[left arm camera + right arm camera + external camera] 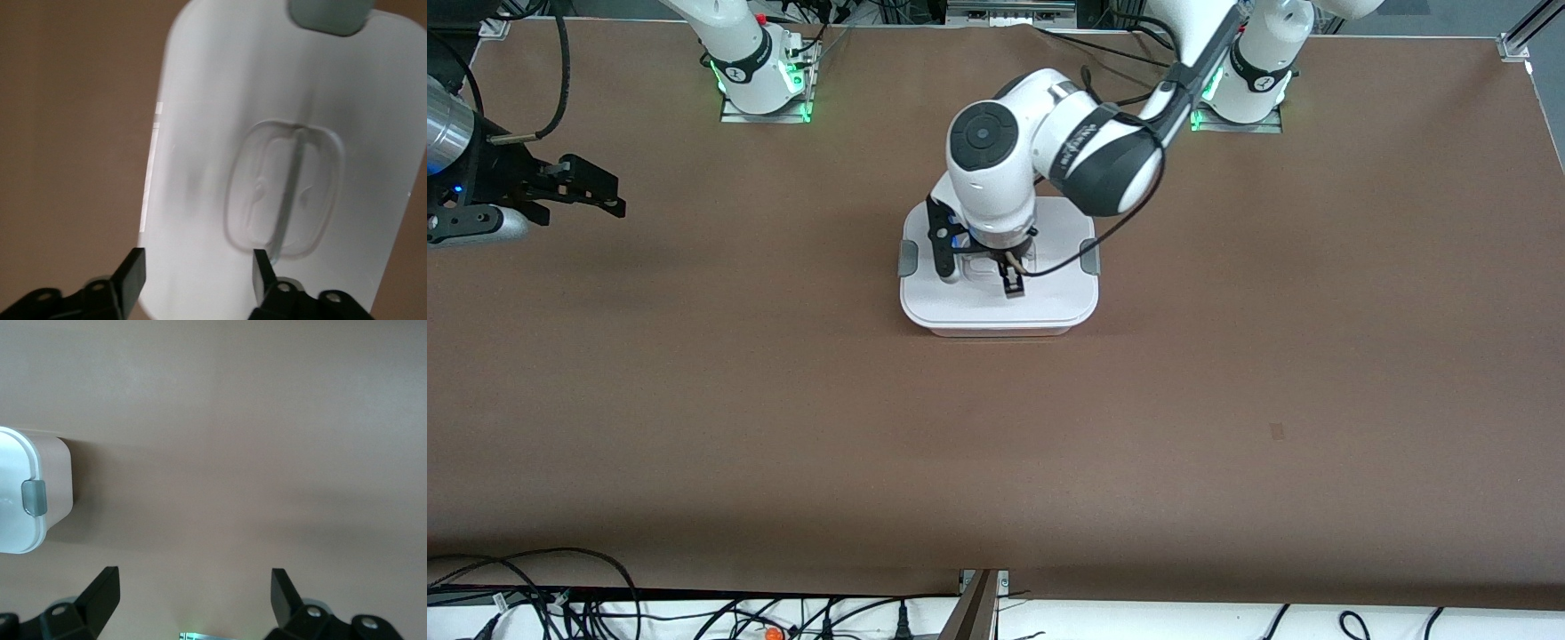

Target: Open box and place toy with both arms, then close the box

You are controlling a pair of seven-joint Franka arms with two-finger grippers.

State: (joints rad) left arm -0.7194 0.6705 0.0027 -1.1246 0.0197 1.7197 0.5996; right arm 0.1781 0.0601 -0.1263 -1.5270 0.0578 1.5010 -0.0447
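The box [996,307] stands in the middle of the table with its white lid on and a grey clip [1089,256] at each end. My left gripper [976,271] is open well above the lid. In the left wrist view the left gripper [197,267] hangs over the lid [220,100], one finger near the clear recessed handle [283,190], the other near the lid's edge. My right gripper [609,191] is open and empty, waiting toward the right arm's end of the table. The right wrist view shows this gripper [193,587] over bare table, with the box [27,513] at the side. The toy is out of view.
The arm bases [760,80] stand along the table's edge farthest from the front camera. Cables [560,596] lie off the table's edge nearest to the front camera. A small dark mark [1276,431] is on the brown tabletop.
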